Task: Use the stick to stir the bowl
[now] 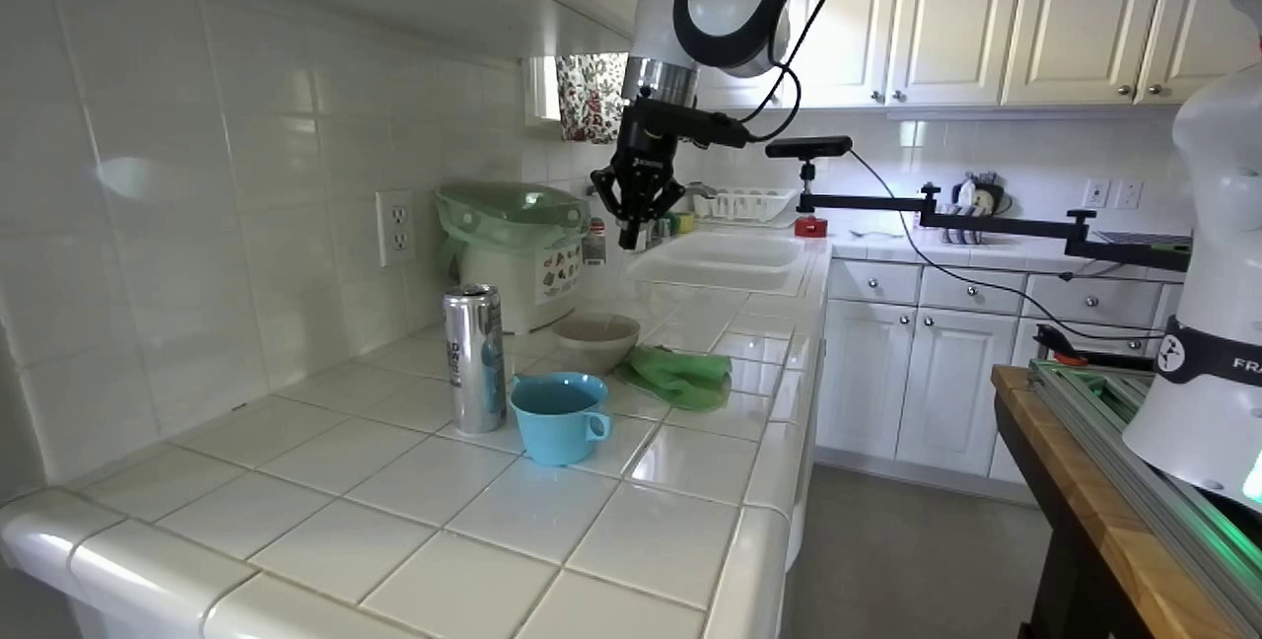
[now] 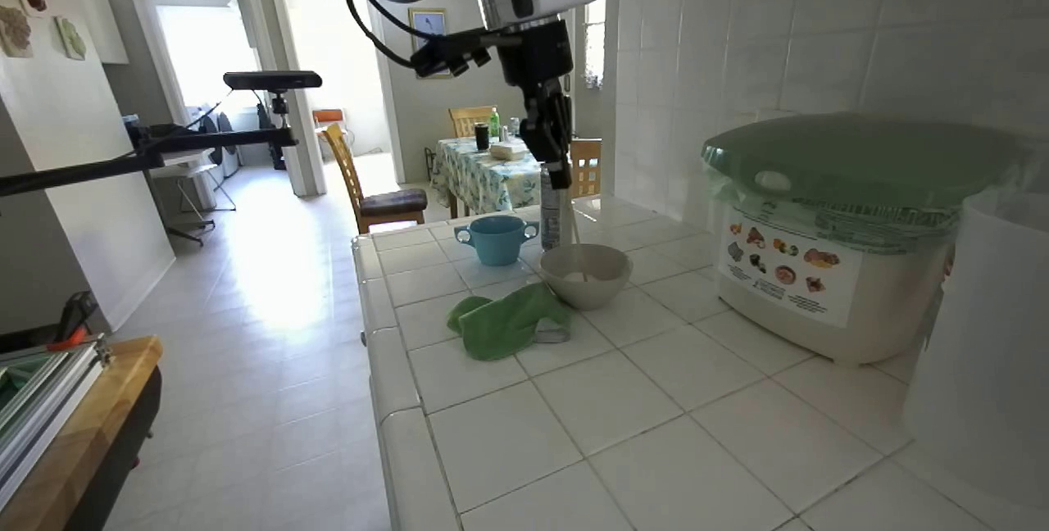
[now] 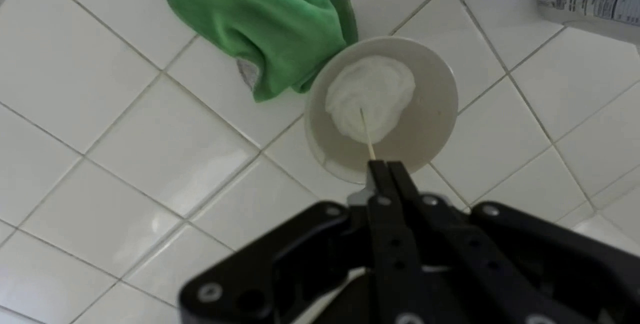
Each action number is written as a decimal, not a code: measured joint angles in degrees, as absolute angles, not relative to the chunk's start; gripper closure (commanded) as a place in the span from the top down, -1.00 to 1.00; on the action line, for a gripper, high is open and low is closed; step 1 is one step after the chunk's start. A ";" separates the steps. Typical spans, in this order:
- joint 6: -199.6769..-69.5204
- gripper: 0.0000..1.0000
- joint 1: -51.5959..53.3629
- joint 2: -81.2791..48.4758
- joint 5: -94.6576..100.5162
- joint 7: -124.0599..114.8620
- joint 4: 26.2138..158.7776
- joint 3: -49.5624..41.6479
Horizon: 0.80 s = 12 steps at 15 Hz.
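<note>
An off-white bowl (image 3: 434,129) holds white contents (image 3: 380,84); it also shows in both exterior views (image 1: 592,351) (image 2: 587,295). The thin pale stick (image 3: 368,139) runs from the fingertips of my gripper (image 3: 386,164) down over the white contents near the bowl's middle; how deep its tip sits cannot be told. In an exterior view the stick (image 2: 575,229) stands slightly tilted between bowl and fingertips (image 2: 560,180). My gripper is shut on the stick, above the bowl. The light-blue two-handled cup-like bowl (image 1: 558,427) (image 2: 497,242) stands apart; the stick is not in it.
A silver can (image 1: 475,363) stands beside the light-blue vessel. A green cloth (image 3: 265,29) lies against the off-white bowl. A bin with green lid (image 2: 819,252) and a tiled wall (image 1: 296,225) stand beside. The counter's edge (image 1: 779,481) lies opposite the wall.
</note>
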<state>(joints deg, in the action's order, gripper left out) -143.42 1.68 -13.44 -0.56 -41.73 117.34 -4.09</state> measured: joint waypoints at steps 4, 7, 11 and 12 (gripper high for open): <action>-143.15 -0.99 2.21 -14.76 -0.56 -40.84 116.35 -3.27; -143.13 -0.99 2.71 -15.11 -0.56 -40.31 116.27 -2.68; -142.76 -0.99 3.27 -14.90 -0.60 -40.29 116.50 -2.16; -142.55 -0.99 3.26 -14.86 -0.62 -40.29 116.71 -2.16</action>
<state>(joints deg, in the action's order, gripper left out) -142.55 3.26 -14.86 -0.62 -40.29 116.71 -2.16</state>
